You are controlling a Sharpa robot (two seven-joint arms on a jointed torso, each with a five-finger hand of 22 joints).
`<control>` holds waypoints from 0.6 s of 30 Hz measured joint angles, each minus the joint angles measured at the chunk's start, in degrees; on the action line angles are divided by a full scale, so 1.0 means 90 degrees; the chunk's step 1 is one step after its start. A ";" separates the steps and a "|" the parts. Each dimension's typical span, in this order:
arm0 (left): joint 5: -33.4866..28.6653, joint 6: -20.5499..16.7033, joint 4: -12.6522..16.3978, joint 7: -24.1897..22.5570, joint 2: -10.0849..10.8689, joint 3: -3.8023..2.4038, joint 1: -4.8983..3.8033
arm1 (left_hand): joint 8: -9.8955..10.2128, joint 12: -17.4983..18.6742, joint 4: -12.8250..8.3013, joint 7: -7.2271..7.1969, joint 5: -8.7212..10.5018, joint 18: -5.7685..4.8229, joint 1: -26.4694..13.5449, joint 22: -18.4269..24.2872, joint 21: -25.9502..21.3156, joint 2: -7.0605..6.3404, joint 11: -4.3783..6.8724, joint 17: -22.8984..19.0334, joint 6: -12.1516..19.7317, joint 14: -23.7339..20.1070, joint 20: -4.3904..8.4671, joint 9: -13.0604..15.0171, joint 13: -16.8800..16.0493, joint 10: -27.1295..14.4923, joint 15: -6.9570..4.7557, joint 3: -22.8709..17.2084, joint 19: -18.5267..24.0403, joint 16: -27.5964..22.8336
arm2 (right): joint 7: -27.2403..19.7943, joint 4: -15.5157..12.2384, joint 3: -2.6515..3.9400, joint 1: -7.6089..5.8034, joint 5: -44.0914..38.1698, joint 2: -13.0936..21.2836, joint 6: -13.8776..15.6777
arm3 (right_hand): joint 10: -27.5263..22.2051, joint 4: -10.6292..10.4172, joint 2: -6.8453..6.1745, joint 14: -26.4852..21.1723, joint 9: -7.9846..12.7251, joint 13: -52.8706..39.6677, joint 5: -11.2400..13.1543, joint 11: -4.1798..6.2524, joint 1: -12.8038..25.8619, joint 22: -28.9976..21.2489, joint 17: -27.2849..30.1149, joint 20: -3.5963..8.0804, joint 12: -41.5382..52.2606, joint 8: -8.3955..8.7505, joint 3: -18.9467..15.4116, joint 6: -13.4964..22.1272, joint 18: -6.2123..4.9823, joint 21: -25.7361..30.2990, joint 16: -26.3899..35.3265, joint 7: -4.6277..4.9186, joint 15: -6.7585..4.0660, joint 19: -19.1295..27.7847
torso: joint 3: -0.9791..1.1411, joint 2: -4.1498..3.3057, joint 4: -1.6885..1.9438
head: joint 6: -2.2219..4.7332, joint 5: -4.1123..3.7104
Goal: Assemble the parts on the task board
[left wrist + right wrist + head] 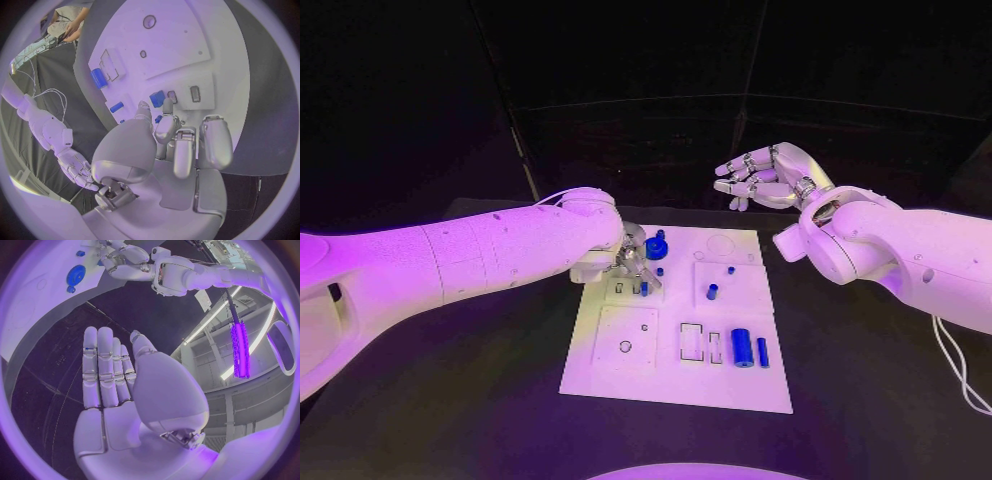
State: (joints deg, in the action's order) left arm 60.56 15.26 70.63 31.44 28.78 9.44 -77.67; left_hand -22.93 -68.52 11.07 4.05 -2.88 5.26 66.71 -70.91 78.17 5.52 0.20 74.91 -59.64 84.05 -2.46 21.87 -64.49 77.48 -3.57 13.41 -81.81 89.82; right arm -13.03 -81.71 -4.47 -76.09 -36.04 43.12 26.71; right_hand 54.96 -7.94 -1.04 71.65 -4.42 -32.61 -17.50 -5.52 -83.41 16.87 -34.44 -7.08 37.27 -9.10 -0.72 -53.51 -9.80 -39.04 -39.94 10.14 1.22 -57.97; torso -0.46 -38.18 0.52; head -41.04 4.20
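I see the flat white task board (678,385) mid-table, and near its far edge stands a round blue gear-like part (656,246), with small blue pegs (711,291) in the sockets just nearer me. My left hand (630,262) is down over the board right beside that gear, fingers bent toward a small blue block (157,98); I cannot tell whether it grips anything. My right hand (764,176) hovers beyond the board's far right corner, loosely curled and empty, with open table around the board's edges.
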 measured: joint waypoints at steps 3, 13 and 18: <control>-0.0025 0.0027 -0.0006 0.0009 -0.0013 0.0000 0.0000 | 0.0000 0.0000 -0.0019 -0.0020 0.0000 0.0000 0.0000 0.0000 0.0000 0.0000 0.0000 0.0000 0.0020 0.0000 0.0023 0.0028 0.0000 0.0000 0.0000 -0.0018 0.0023 0.0000 | 0.0015 0.0009 0.0000 0.0000 -0.0015 -0.0008 0.0000 | 0.0000 0.0000 0.0000 0.0000 0.0000 0.0000 0.0000 0.0000 0.0000 0.0000 0.0000 0.0000 0.0000 0.0000 0.0000 0.0000 0.0000 0.0000 0.0000 0.0000 0.0000 0.0000 | 0.0000 -0.0001 0.0000 | -0.0009 0.0002; -0.0075 0.0122 -0.0011 0.0044 -0.0025 0.0000 0.0001 | -0.0093 0.0000 -0.0079 -0.0042 0.0000 0.0000 0.0061 -0.0009 0.0000 0.0004 0.0000 0.0000 0.0042 0.0000 0.0023 0.0124 0.0000 0.0000 0.0000 -0.0079 0.0023 0.0000 | 0.0050 0.0030 0.0000 0.0000 -0.0044 -0.0032 0.0001 | 0.0000 0.0000 0.0000 -0.0023 0.0000 0.0009 0.0000 0.0000 0.0000 0.0001 0.0001 0.0000 0.0000 0.0000 0.0000 0.0023 0.0000 0.0000 -0.0035 0.0023 0.0023 0.0000 | 0.0000 -0.0003 -0.0002 | -0.0039 0.0005; -0.0087 0.0176 -0.0005 0.0064 -0.0028 0.0000 0.0001 | -0.0132 0.0000 -0.0162 -0.0051 0.0000 0.0001 0.0171 -0.0025 0.0000 0.0050 0.0022 0.0000 0.0079 0.0000 0.0023 0.0193 0.0000 -0.0022 0.0000 -0.0162 0.0022 0.0000 | 0.0059 0.0041 0.0000 0.0000 -0.0051 -0.0045 0.0001 | 0.0000 0.0000 0.0000 -0.0023 0.0000 0.0009 0.0000 0.0000 0.0000 -0.0005 -0.0004 0.0000 0.0000 0.0000 0.0000 0.0023 0.0000 0.0000 -0.0035 0.0023 0.0023 0.0000 | 0.0000 -0.0002 -0.0002 | -0.0054 -0.0001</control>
State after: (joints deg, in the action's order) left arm 59.77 16.85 70.58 32.02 28.53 9.44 -77.67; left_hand -24.12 -68.52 9.61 3.59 -2.88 5.27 68.25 -71.13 78.17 5.97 0.40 74.91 -58.93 84.05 -2.26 23.61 -64.49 77.28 -3.57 11.96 -81.61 89.82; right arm -12.49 -81.34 -4.47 -76.09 -36.50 42.72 26.71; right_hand 54.96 -7.94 -1.04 71.44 -4.42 -32.53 -17.50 -5.52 -83.41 16.83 -34.48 -7.07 37.27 -9.10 -0.71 -53.31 -9.80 -39.04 -40.26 10.35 1.42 -57.97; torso -0.46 -38.20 0.50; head -41.53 4.19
